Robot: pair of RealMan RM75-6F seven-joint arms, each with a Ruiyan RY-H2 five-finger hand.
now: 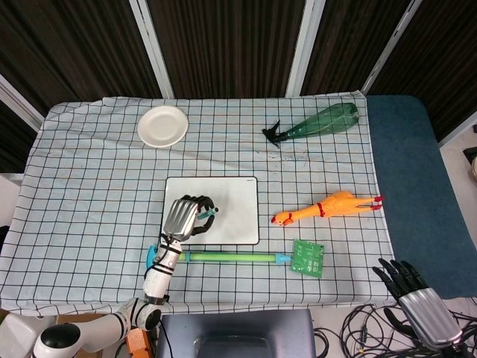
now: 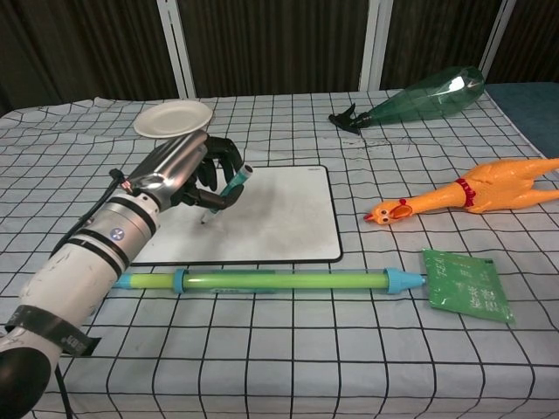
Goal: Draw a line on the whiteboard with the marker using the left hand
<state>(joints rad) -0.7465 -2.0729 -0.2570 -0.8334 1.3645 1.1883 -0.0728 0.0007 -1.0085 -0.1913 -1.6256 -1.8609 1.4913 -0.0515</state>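
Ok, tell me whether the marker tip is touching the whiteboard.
Cannot tell. In the chest view the left hand holds the marker tilted, tip down at the whiteboard, but neither view shows contact or a gap plainly.
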